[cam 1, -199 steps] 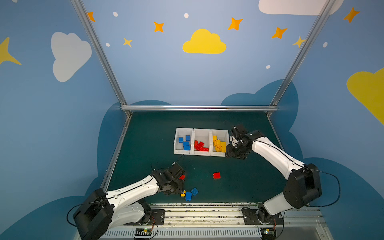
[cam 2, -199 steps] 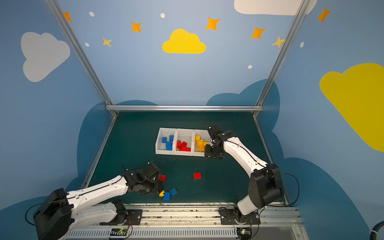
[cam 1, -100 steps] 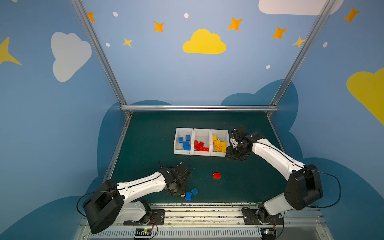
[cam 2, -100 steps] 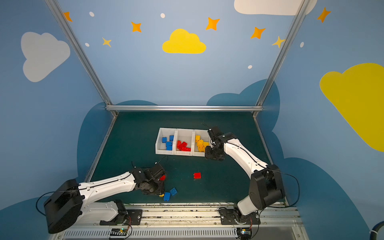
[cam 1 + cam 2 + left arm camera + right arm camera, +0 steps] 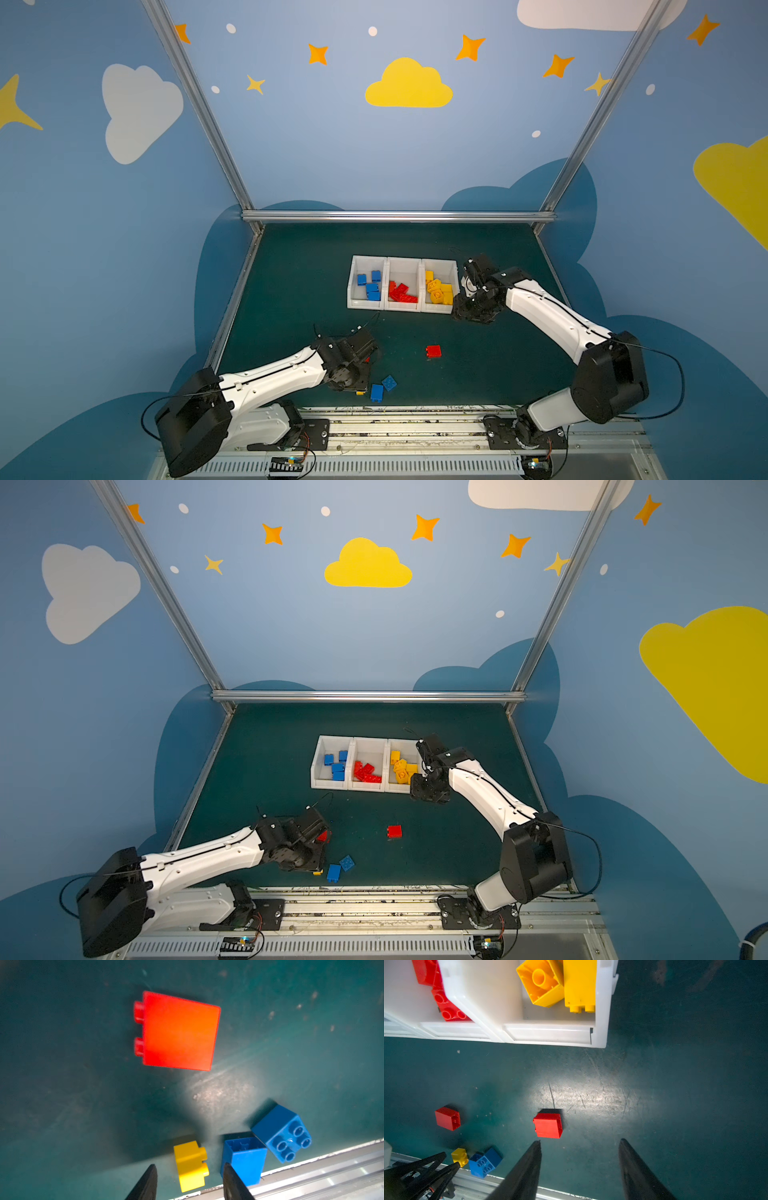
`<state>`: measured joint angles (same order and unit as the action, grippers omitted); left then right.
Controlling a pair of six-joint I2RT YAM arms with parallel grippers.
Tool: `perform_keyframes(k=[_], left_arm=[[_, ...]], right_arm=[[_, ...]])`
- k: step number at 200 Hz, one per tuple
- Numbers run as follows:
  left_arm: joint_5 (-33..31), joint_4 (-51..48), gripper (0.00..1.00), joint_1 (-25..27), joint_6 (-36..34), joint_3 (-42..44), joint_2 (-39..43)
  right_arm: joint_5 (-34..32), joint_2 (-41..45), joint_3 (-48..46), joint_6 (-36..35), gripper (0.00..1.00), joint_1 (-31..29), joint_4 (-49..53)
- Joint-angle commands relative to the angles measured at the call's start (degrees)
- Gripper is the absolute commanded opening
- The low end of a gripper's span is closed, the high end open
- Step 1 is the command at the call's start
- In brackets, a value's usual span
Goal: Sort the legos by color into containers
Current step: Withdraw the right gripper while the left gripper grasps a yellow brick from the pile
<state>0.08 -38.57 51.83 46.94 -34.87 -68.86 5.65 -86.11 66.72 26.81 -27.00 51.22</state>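
Yellow lego (image 5: 189, 1164), left end effector (image 5: 189, 1165) astride

Surface: dark green mat (image 5: 299, 270), scuffed.
Bins: three joined white containers (image 5: 402, 306), mid-mat.
Loose: lone red brick (image 5: 433, 351); second red brick (image 5: 178, 1030), yellow brick (image 5: 190, 1167), blue bricks (image 5: 377, 392) toward front.

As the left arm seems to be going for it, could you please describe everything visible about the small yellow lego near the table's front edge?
The yellow lego is a small, glossy plastic brick. It lies on its side on the green mat, and its two visible studs point toward a blue lego, with a narrow gap between them. It sits close to the metal front rail. The left gripper straddles it, jaws open, with neither finger touching it.
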Motion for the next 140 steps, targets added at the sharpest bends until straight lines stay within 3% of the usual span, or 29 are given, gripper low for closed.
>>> perform_keyframes(k=[1, 60, 140], left_arm=[[1.5, 0.9, 0.52, 1.1, 0.8, -0.5, -1.6], [-1.1, 0.1, 0.45, 2.1, 3.8, 0.2, -5.5], [-3.3, 0.0, 0.29, 2.2, 2.9, -1.4, -5.3]], right_arm=[[0.5, 1.8, -0.8, 0.6, 0.60, -0.2, -0.1], [0.4, 3.0, -2.7, 1.2, 0.60, -0.4, -0.9], [1.1, 4.6, -3.7, 1.2, 0.58, -0.1, -1.2]])
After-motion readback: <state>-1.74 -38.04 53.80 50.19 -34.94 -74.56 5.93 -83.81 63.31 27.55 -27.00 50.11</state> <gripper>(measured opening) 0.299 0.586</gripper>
